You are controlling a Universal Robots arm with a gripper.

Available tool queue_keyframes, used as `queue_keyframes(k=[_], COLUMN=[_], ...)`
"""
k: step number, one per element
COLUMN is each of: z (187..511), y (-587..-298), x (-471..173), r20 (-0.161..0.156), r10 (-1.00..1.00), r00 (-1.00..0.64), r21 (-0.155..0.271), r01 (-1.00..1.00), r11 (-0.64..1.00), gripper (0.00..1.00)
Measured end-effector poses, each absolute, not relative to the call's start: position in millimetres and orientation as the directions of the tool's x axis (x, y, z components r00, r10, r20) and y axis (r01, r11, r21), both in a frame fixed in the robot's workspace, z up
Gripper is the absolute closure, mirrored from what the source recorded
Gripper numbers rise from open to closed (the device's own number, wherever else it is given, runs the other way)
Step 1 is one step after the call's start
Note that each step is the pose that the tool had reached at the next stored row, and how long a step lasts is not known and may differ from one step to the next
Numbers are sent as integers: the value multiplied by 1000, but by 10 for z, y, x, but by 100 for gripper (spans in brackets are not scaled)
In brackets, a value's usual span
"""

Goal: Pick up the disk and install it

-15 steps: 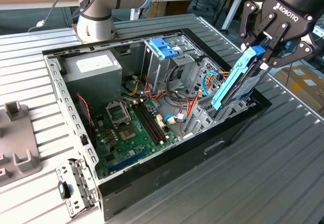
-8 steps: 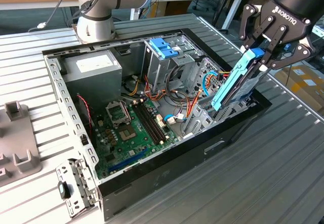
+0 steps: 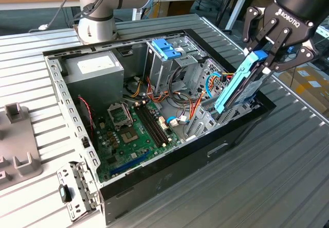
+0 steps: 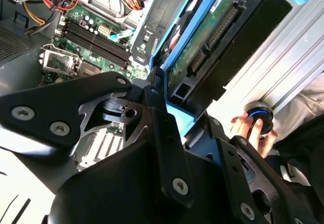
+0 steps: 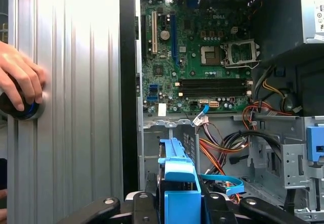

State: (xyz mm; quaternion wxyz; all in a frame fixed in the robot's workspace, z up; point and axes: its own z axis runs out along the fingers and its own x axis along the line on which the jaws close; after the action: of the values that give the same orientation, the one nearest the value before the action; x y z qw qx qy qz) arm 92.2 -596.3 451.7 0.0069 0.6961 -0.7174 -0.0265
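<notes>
At the edge of the open computer case [image 3: 154, 169], our fingers [image 3: 281, 35] pinch the tilted disk [image 3: 239, 81], and we think it needs lining up to slide in.

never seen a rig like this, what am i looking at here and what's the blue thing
This is a robot arm working over an open computer case lying on a ribbed metal table. The exterior view looks on from off the arm; both wrist views come from cameras riding on the arm. Its black gripper is shut on the disk, a dark hard drive in a blue carrier, held tilted with its lower end inside the case at the exterior view's right. The green board in the case is the motherboard. In the first wrist view, a person's hand rests on a dark button.
</notes>
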Motion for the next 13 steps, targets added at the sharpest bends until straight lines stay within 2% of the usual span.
queue_keyframes(k=[13], z=[4511], y=[-5914], x=[759], r20=[-29], r10=[-999], r00=[-31], r21=[48], r01=[-998], r11=[29], gripper=[63])
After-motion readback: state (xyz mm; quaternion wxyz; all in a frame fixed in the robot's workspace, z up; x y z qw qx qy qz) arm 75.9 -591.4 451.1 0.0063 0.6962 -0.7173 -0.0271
